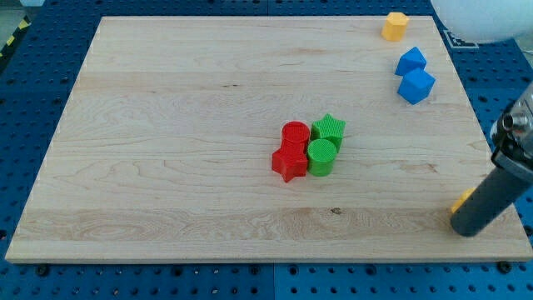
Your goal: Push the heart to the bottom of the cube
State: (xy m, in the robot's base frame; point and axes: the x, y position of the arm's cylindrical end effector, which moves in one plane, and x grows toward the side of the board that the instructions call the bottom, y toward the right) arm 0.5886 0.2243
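Observation:
A blue cube sits near the board's right edge, with a second blue block touching it just above; I cannot make out that block's shape. My tip rests at the board's bottom right, well below the cube. A small yellow block peeks out at the rod's left side. It is mostly hidden behind the rod, so its shape cannot be made out. No heart shape shows clearly anywhere.
A yellow pentagon-like block lies at the top right. In the middle of the wooden board a tight cluster holds a red cylinder, a red star, a green star and a green cylinder.

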